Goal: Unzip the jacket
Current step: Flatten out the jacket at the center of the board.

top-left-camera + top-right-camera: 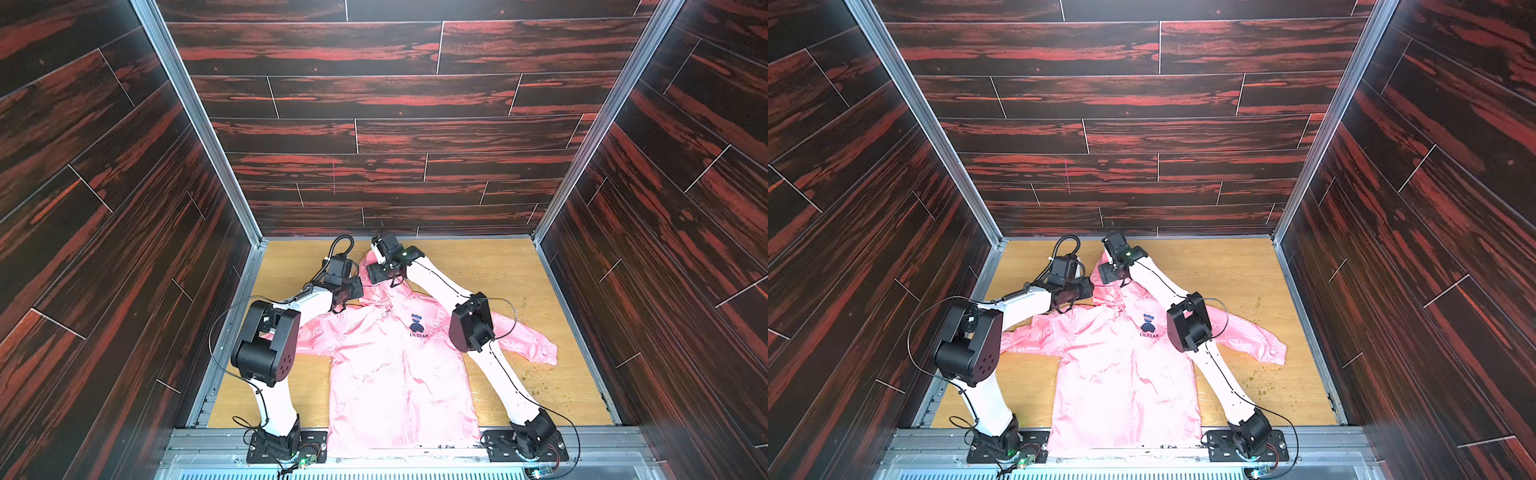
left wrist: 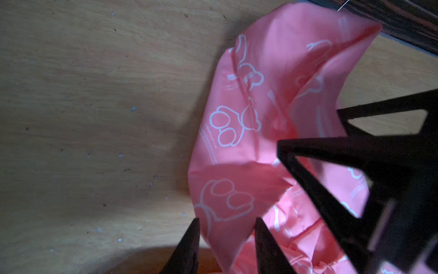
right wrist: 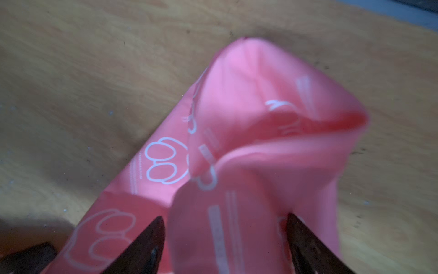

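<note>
Top views, jacket: the pink hooded jacket (image 1: 395, 374) lies flat and chest-up on the wooden tabletop (image 1: 519, 270), same in both top views.
Long axis: runs near to far. The hood (image 1: 384, 297) points at the far wall, the hem drapes over the metal rail (image 1: 208, 438) between the arm bases, and the sleeves are spread sideways.
Logo: the dark "LILBEAR" bear (image 1: 417, 326) reads upright from the near side.
Grippers from above: the left gripper (image 1: 355, 289) and right gripper (image 1: 374, 276) crowd the hood, nearly touching. Jaw gaps aren't readable up here.
Left wrist view: only here do you see the left gripper (image 2: 227, 220) partly closed, with a fold of hood (image 2: 237, 142) between its tips. Can't tell if it really bites. The right gripper's fingers (image 2: 343, 150) poke into the hood from the side.
Right wrist view: the right gripper (image 3: 225, 220) is spread wide, straddling a raised fold of hood (image 3: 260, 95), not pinching it. The bear-outline print is clear, and the hood mouth gapes open.
</note>
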